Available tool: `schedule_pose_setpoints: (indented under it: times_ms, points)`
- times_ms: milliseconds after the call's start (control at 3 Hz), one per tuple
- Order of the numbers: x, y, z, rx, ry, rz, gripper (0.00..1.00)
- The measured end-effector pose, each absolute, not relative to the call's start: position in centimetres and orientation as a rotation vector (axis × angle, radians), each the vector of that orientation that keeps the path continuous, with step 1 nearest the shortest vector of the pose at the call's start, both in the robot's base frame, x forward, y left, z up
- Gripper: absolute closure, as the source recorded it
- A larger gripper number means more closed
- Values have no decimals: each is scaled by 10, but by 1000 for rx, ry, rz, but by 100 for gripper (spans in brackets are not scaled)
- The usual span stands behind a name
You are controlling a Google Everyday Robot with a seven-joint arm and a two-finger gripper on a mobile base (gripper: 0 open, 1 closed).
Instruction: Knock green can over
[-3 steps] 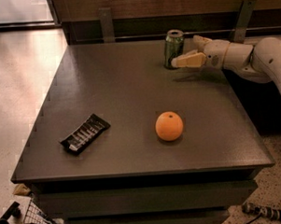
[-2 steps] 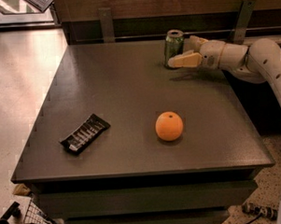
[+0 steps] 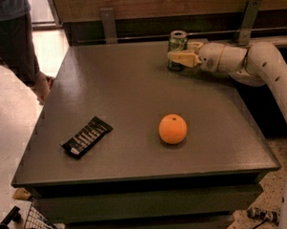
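The green can [image 3: 178,39] stands upright near the far edge of the dark table [image 3: 133,88], right of centre. It is dark green with a silver top rim. My gripper [image 3: 180,54] reaches in from the right on the white arm [image 3: 256,63]. It is right at the can's front right side, low on its body and seemingly touching it. The can's lower right part is hidden behind the gripper.
An orange [image 3: 173,129] lies in the front middle of the table. A flat black snack wrapper [image 3: 86,136] lies at the front left. A person [image 3: 16,41] stands by the table's far left corner. A wooden wall with metal brackets runs behind the table.
My gripper has edged a little left, closer against the can. The can still stands upright. A person has come into view at the left.
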State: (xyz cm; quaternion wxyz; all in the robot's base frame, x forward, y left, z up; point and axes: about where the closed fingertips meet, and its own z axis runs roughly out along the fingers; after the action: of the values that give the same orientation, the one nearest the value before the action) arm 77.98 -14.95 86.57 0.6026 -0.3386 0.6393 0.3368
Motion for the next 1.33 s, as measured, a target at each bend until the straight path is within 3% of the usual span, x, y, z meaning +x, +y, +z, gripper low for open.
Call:
schedule_pose_setpoints:
  times_ms: [667,1000,1333]
  points:
    - [781,-142,865,-791,1478,789,94]
    - [781,-141,865,-792,1477,791,100]
    - [781,-140,865,-792,1477,791,100]
